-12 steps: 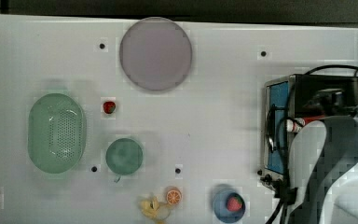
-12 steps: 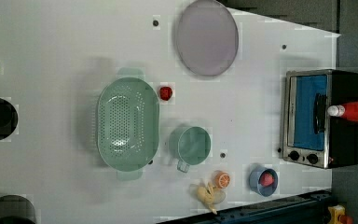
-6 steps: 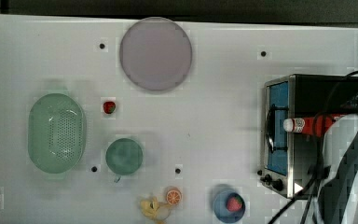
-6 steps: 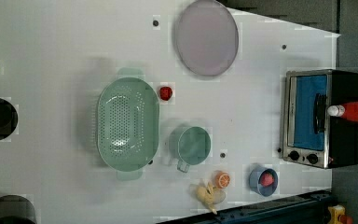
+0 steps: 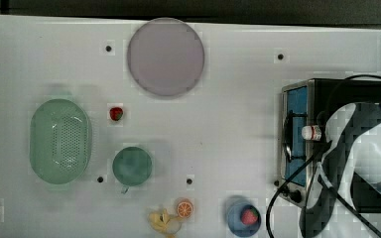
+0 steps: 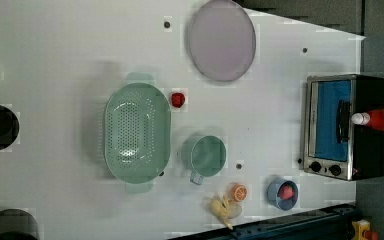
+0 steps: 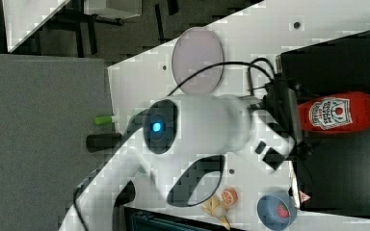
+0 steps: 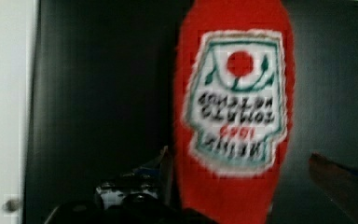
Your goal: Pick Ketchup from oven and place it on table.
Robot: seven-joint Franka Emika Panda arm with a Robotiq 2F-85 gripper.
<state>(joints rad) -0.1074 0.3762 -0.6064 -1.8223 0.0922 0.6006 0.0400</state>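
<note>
Red fabric fills my wrist view: the Ketchup (image 8: 235, 116) lies on its side on the oven (image 6: 370, 150)'s black top, cap toward the door. I have the gripper (image 8: 242, 172) spread fully wide and empty, its fingertips (image 8: 328, 170) straddling the bottle so a squeeze across the slim body should hold. On the table (image 5: 228, 124), at nine o'clock from the oven in the top view, bare white surface offers a landing spot.

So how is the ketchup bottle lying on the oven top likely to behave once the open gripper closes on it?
The ketchup bottle lies on its side on the oven's flat black top, so a nudge could roll it. Its rounded, smooth-looking plastic body may slip or flex slightly under a squeeze. It probably isn't fragile.
</note>
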